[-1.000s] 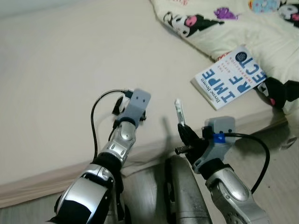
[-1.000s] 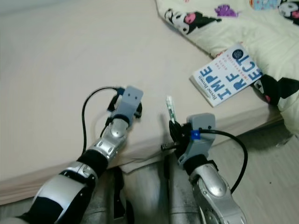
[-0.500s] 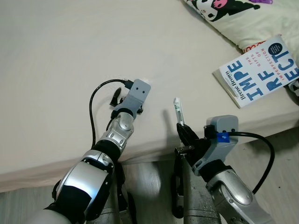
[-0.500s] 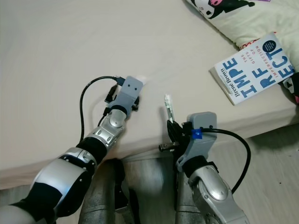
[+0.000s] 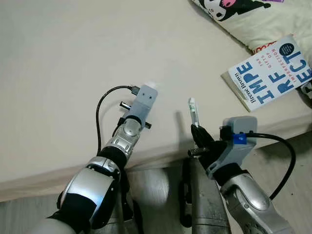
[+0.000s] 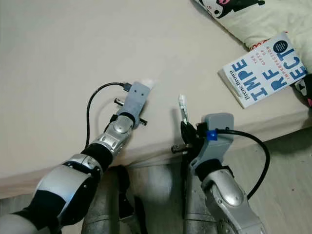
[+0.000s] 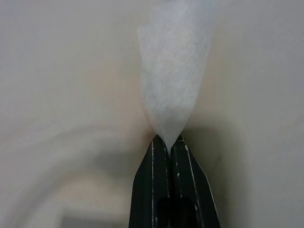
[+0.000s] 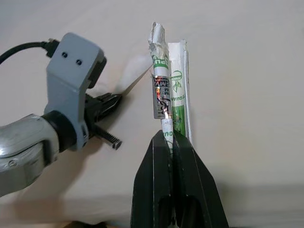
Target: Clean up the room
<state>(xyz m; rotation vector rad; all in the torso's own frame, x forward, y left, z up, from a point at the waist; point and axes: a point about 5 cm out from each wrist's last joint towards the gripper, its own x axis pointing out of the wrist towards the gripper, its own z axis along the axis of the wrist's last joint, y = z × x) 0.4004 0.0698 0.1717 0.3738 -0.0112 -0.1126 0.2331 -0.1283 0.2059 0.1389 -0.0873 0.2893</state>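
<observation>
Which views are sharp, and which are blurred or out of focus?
Left eye view: sharp, the book title readable. Right wrist view: sharp on the wrapper print. Left wrist view: soft, the white tissue blurred above the closed left gripper, a shadow beside it.

Book (image 5: 271, 71) on bed (image 5: 63, 58), right

- Tissue (image 7: 173, 76): white, soft, tapering to a point pinched at its tip, lying on the beige bed.
- Wrapper (image 8: 168, 90): green-and-white, crumpled, narrow, held upright above the bed edge.
</observation>
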